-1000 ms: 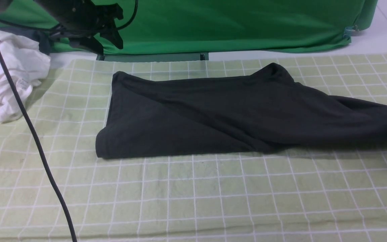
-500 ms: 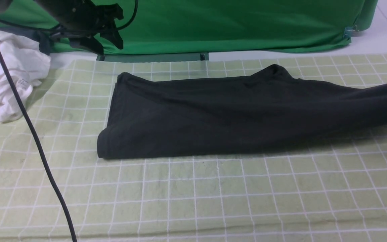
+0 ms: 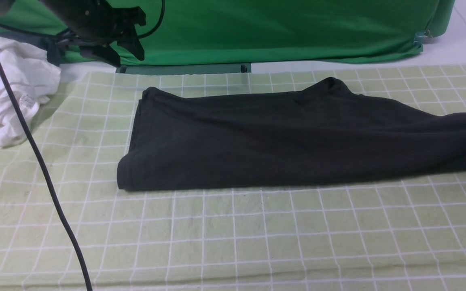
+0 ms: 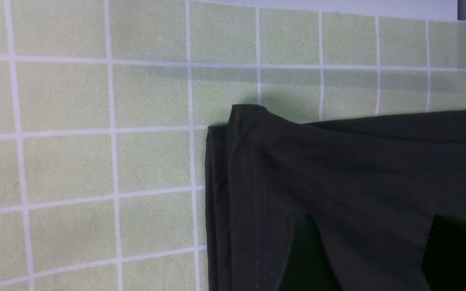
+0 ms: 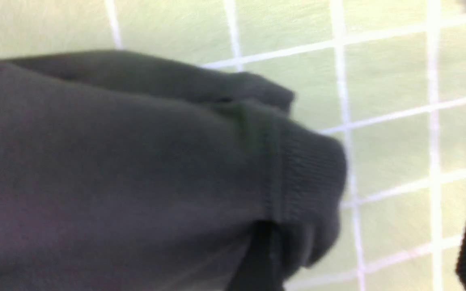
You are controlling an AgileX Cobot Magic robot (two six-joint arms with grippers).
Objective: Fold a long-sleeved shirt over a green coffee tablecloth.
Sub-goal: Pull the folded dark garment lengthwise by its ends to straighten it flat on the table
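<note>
The long-sleeved shirt (image 3: pixel 281 141) lies folded into a long black band across the green coffee tablecloth (image 3: pixel 233 238), its sleeve end running off the right edge of the front view. My left gripper (image 3: pixel 124 56) hangs open above the back left, behind the shirt's corner. In the left wrist view that gripper (image 4: pixel 378 258) hovers wide over the stitched hem corner (image 4: pixel 257 161). My right gripper (image 5: pixel 366 258) is open; the ribbed cuff (image 5: pixel 306 178) sags beside one finger (image 5: pixel 257 262) and is not pinched. The right gripper is outside the front view.
A crumpled white garment (image 3: pixel 10 89) sits at the far left, partly off the tablecloth. A black cable (image 3: pixel 43 169) crosses the left foreground. A bright green drape (image 3: pixel 277 28) hangs along the back.
The right gripper has opened and let go of the sleeve. The sleeve end, raised at the right half a second ago, has dropped onto the cloth. The left arm has barely moved.
</note>
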